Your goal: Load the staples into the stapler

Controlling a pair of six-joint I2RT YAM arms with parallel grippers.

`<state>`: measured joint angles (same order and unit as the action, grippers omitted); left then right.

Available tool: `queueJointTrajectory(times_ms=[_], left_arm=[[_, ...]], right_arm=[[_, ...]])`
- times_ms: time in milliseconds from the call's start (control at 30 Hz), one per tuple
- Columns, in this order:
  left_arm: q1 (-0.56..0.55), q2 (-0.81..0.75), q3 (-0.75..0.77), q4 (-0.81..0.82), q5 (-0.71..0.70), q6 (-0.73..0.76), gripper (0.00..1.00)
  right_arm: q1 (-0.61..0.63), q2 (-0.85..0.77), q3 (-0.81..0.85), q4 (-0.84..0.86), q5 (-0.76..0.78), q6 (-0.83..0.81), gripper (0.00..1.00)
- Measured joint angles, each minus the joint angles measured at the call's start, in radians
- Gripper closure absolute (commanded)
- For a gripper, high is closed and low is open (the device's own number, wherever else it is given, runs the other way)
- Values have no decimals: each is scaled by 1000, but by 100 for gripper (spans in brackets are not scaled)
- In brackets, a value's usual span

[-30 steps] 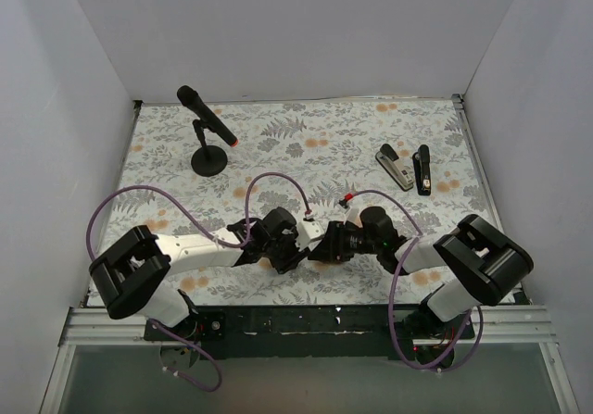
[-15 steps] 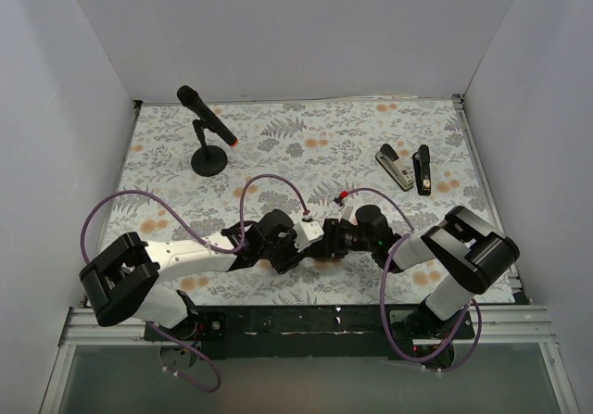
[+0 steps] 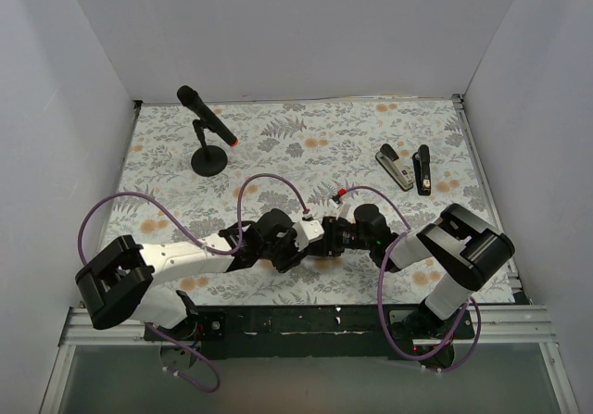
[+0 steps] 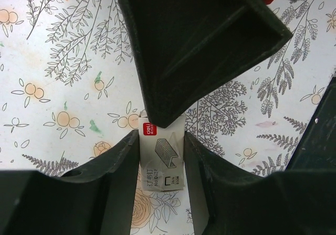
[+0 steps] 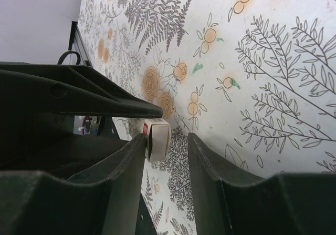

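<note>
Two left fingers [image 4: 118,166], narrowly parted, pinch the staples box [image 4: 163,161].

Staple box [image 4: 161,166] between left gripper [image 4: 161,138] fingers, touching both. Right gripper [image 5: 167,136] around box's other end: one finger touching, other apart. Both grippers meet mid-surface [image 3: 306,145], near edge. Stapler [image 3: 397,167] far right. Microphone [image 3: 208,136] far left, well apart from stapler.
</note>
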<state>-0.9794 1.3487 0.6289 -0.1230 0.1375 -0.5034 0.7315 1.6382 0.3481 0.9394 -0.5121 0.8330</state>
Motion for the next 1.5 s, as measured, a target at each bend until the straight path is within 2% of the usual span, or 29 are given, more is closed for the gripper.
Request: queueJointTrajectory(times_ms=[367, 900, 1200, 1267, 1500], left_arm=[[0, -5, -1, 1, 0, 0, 64], [-2, -18, -13, 4, -20, 0, 64], [-2, -18, -13, 4, -19, 0, 64], [-2, -18, -13, 4, -19, 0, 64], [-2, -17, -13, 3, -21, -1, 63]], right_arm=[[10, 6, 10, 6, -7, 2, 65], [10, -14, 10, -18, 2, -23, 89], [16, -37, 26, -87, 19, -72, 92], [24, -37, 37, -113, 24, -84, 99], [54, -45, 80, -221, 70, -144, 99]])
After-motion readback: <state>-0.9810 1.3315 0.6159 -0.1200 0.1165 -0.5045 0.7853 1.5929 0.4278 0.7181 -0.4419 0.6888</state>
